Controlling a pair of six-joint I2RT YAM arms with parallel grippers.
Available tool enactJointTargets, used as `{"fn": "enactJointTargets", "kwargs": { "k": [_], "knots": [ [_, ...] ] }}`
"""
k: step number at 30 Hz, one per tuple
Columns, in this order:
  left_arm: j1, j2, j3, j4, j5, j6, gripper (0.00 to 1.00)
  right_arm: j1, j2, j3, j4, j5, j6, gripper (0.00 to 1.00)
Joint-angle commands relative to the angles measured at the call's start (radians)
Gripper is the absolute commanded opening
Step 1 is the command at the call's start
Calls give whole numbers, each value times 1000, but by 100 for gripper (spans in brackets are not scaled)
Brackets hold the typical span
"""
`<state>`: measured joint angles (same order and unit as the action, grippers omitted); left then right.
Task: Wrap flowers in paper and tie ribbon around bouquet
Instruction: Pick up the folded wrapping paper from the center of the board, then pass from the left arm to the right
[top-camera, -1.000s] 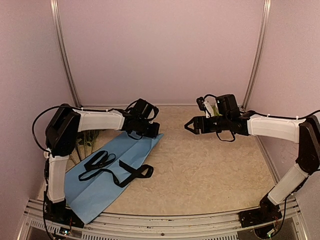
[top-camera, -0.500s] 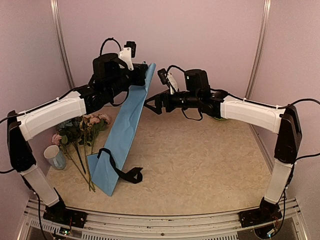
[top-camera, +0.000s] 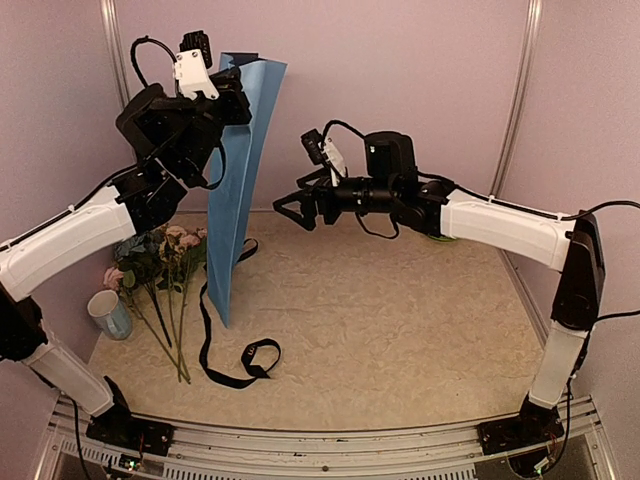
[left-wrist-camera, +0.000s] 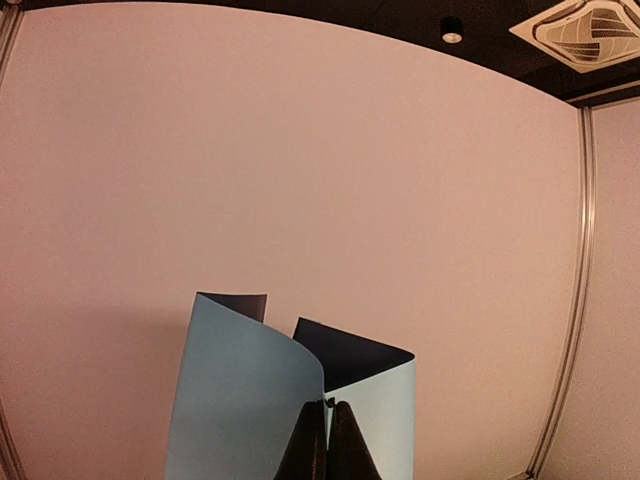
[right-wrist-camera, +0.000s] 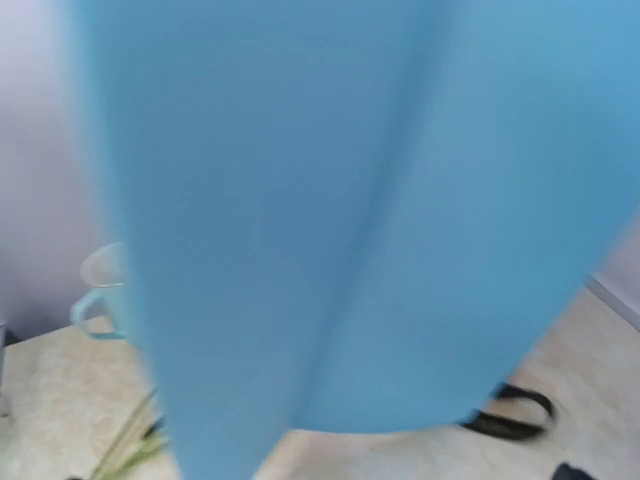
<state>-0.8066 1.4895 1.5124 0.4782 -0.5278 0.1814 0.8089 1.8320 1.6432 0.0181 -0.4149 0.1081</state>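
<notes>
paper (top-camera: 240, 180): 1 | ribbon (top-camera: 202, 330): 1 | flowers (top-camera: 170, 250): 1 bunch (blooms too small to count) | mug (top-camera: 108, 313): 1

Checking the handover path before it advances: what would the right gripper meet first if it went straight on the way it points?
Most likely the paper, hanging from the left gripper. The right gripper, jaws open, points at the sheet, which fills its wrist view; the gap between them is hard to judge.

A pale cup (top-camera: 108, 313) with a side handle stands upright at lower left of the top view, on the beige table (top-camera: 400, 340). A ceiling vent (left-wrist-camera: 588, 27) occupies the left wrist view's upper right corner
</notes>
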Motion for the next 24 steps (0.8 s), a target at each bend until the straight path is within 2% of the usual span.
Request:
{"fn": "enactJointTargets", "kwargs": {
  "k": [1,8,11,13,16,20,21,22,24],
  "knots": [
    [-44,4,-37,62,-14,-52,0,93,-46,46,58,40,-90,100],
    [-78,9,-57,39,48,-190,0,104,31,167,19,190,-55,100],
    [-87,9,-75,54,57,-206,0,104,78,217,16,201,-47,92],
    [-91,7,-83,56,60,-213,0,104,102,247,-2,228,-36,76],
    [-91,-8,-93,49,58,-218,0,105,86,223,2,302,-21,43],
    [-91,-27,-105,35,72,-219,0,103,35,165,15,318,-24,2],
    [-91,-32,-105,23,84,-216,0,103,23,166,6,321,-30,0],
    [-91,-35,-101,2,96,-211,15,102,13,167,-4,319,-37,0],
    [-92,-51,-99,-43,106,-197,65,90,-11,171,-20,280,-56,0]
  ]
}}
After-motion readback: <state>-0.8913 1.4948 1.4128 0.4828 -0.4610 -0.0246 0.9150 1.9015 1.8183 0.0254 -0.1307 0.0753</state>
